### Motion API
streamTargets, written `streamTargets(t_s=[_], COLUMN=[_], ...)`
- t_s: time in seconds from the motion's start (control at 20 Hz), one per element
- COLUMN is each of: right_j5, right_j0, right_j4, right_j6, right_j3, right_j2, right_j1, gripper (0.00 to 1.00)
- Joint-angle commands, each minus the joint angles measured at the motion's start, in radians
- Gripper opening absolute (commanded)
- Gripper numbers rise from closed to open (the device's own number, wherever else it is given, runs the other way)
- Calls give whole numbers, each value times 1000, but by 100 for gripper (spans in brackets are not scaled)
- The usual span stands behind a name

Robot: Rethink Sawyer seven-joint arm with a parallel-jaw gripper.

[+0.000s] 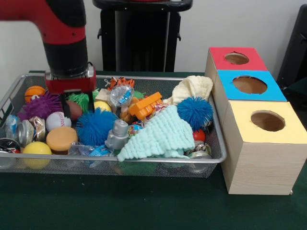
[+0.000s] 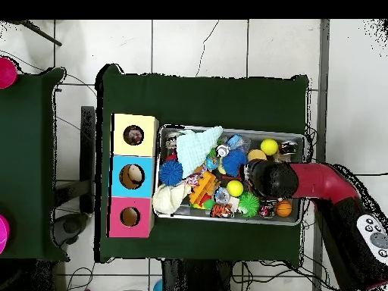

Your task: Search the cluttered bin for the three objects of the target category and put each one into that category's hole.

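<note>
Gripper point(image 1: 76, 101) lowered into bin point(image 1: 218, 143)'s far-left part among toys, fingers apart, grasping nothing | one clear film wad point(image 1: 121, 94) with a blue print just right of it | yellow-topped box hole point(image 1: 267, 120) right of bin.

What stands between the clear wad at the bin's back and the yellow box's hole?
The orange toy, the blue spiky ball and the wall of the bin lie between the wad and the hole.
</note>
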Motion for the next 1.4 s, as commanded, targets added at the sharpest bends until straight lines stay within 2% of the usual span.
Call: streamTargets(t_s=[0.05, 0.15, 0.3, 0.65, 0.85, 1.25, 1.4], right_j5=[167, 163, 137, -97, -182, -312, -337], right_j0=[91, 113, 150, 261, 327, 439, 455], right_j4=[150, 177, 197, 166, 179, 201, 213], right_j6=[92, 111, 138, 276, 331, 368, 361], right_j3=[89, 116, 141, 174, 185, 185, 190], right_j2=[4, -13, -43, -140, -198, -305, -324], right_j1=[-283, -315, -323, -185, -142, -59, -42], gripper=[100, 100, 100, 100, 100, 100, 100])
